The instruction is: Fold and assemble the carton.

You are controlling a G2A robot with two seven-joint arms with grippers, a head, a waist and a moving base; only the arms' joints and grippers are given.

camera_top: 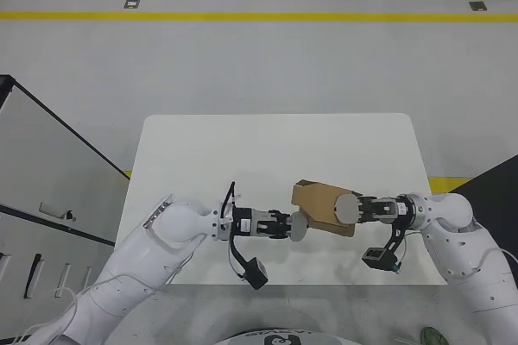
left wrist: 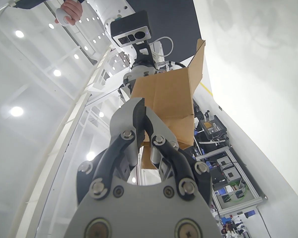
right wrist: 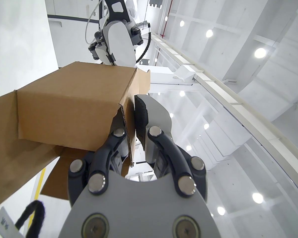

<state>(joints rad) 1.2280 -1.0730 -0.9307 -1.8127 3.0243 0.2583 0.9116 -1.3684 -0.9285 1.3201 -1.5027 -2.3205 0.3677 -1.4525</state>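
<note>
Top view, carton [camera_top: 319, 205] over worktop [camera_top: 268, 147] centre, left gripper [camera_top: 299, 226] clamped on its left flap, right gripper [camera_top: 347, 210] pinching its right edge

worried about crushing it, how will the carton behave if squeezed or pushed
Probably light: the carton is carried by thin flaps alone, one in the left end effector, one in the right end effector. Likely to skew if pushed, since its end flaps stand open. The thin corrugated wall may crease under a hard squeeze.
</note>
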